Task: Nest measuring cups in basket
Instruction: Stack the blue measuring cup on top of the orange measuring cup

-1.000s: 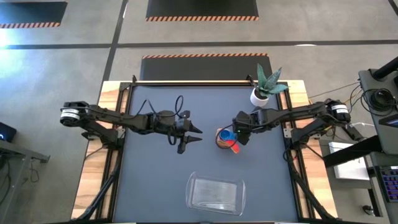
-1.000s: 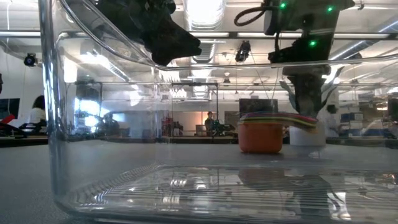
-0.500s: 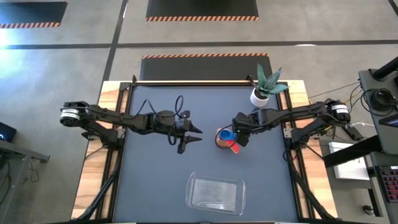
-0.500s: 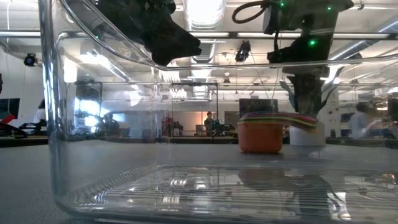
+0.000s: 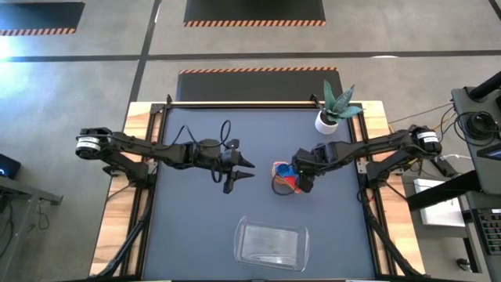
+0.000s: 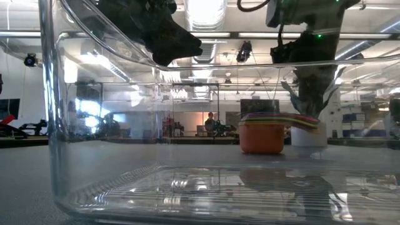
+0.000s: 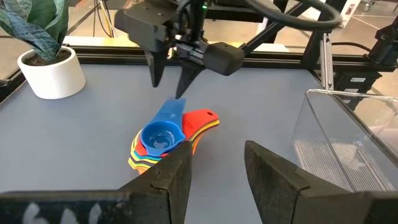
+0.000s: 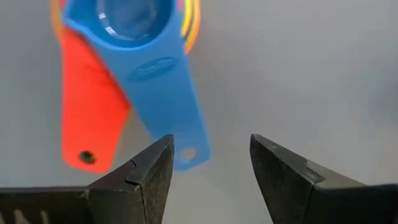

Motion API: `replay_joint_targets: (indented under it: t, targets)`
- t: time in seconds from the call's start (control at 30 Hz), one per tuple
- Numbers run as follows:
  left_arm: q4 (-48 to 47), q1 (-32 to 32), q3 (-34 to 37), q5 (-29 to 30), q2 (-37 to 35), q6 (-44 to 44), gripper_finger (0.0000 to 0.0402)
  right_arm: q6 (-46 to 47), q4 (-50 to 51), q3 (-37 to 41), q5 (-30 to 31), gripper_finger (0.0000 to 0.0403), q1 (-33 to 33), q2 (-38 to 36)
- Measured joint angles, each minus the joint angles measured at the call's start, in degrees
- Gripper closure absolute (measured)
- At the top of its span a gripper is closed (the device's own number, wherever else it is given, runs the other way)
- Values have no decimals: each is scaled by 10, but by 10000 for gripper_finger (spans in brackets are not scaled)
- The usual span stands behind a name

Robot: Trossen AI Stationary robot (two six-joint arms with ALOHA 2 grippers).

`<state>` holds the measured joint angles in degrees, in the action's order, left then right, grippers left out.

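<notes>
**Gripper shift over the stacked cups**

Right gripper (image 5: pixel 304 185) has slid from beside the measuring cups (image 5: pixel 285 177) to over their handles, fingers apart, holding nothing. The cups sit nested mid-desk (image 5: pixel 196 211), well apart from the basket (image 5: pixel 272 244). Left gripper (image 5: pixel 243 171) waits, spread open.

Dark grey table mat (image 5: pixel 196 211) framed by pale wooden edges, small white plant pot (image 5: pixel 326 121) with spiky green plant (image 5: pixel 339 102) near the far right corner, striped black floor mats (image 5: pixel 254 11) beyond, distant person (image 6: pixel 210 119) in the background room.
</notes>
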<state>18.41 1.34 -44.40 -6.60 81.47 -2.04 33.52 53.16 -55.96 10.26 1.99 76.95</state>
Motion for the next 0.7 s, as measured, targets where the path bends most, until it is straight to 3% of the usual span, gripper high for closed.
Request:
replay_joint_targets:
  t: [0.23,0.47,0.7]
  targets:
    - [0,0,0,0,0,0,272,2,-10,0,-20,202,24,0]
    - [0,0,0,0,0,0,272,25,-9,0,107,202,6,-3]
    - [0,0,0,0,0,-2,272,8,-9,0,103,202,-18,13]
